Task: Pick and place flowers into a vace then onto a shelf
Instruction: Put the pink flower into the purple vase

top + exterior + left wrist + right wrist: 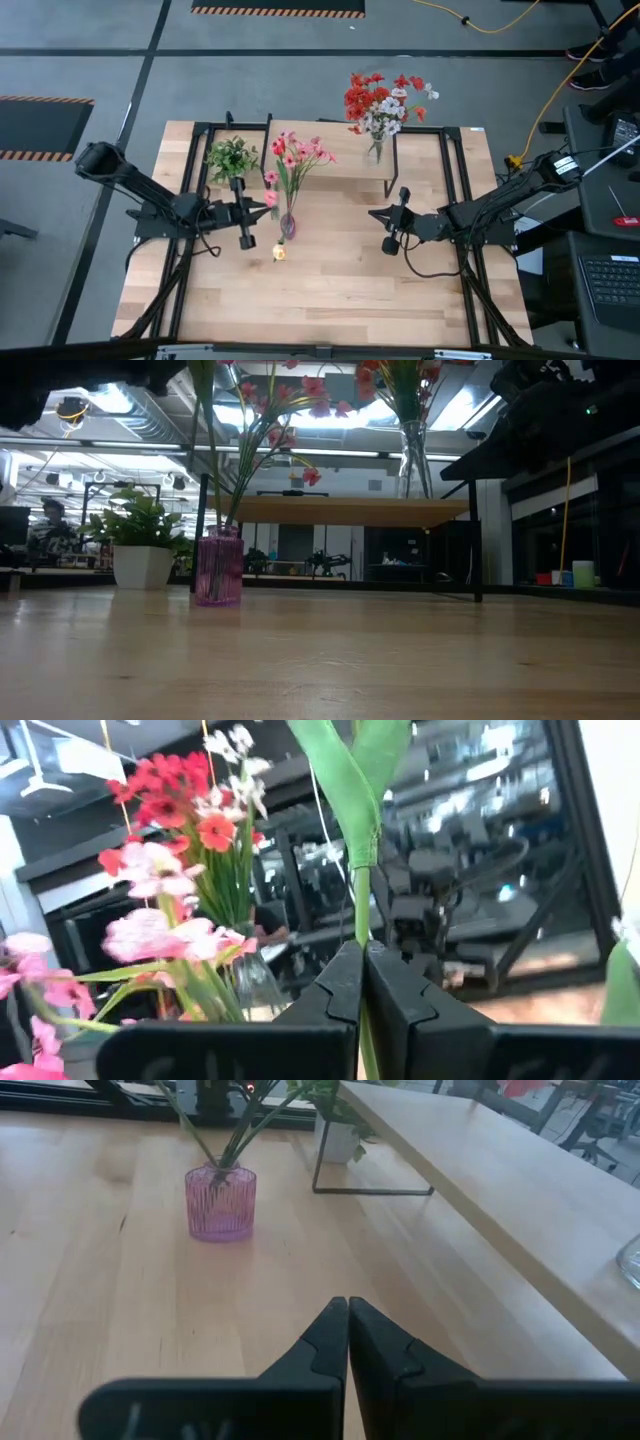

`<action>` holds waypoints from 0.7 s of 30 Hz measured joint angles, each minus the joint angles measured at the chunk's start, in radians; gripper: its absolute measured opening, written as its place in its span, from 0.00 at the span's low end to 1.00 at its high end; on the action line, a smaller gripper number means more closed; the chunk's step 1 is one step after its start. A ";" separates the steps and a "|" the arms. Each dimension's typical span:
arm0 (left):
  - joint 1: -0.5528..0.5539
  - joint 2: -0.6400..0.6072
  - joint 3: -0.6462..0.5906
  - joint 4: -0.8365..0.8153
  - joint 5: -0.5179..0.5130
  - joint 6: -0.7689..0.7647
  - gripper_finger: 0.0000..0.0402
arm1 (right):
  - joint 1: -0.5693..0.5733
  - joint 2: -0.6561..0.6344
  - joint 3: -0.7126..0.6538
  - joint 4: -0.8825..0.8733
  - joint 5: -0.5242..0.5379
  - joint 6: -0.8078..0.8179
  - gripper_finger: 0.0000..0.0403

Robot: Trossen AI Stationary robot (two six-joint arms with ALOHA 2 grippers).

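My left gripper (262,208) hovers left of the purple vase (288,225) and is shut on a green-stemmed flower (362,910) with long leaves. A yellow bloom (279,253) shows just near of it. The purple vase (220,565) stands on the table (430,160) and holds pink flowers (298,155). A clear vase (375,150) of red and white flowers (385,100) stands on the shelf. My right gripper (375,213) hangs shut over the table's right half, near of the shelf, touching nothing. My left gripper pinches the flower's green stem (361,935) between its two fingers (340,985), just below where the long leaves (350,790) spring from it. The fingers lie across the stem. The flower is lifted clear of the table; no part of it shows on the tabletop.
A small green plant in a white pot (232,158) stands at the shelf's left end (140,565). The shelf's black legs (478,550) stand on the table's far part. Bare tabletop (330,290) stretches along the near side between both arms.
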 joint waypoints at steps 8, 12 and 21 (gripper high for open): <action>0.000 0.005 -0.060 0.122 0.050 -0.043 0.01 | 0.000 0.000 0.000 0.000 0.000 -0.001 0.04; 0.003 0.031 -0.060 0.116 0.050 -0.037 0.01 | 0.000 0.000 0.000 0.000 -0.002 0.035 0.04; 0.092 0.145 -0.061 0.175 0.106 -0.096 0.01 | 0.000 0.000 0.000 0.013 -0.003 -0.048 0.04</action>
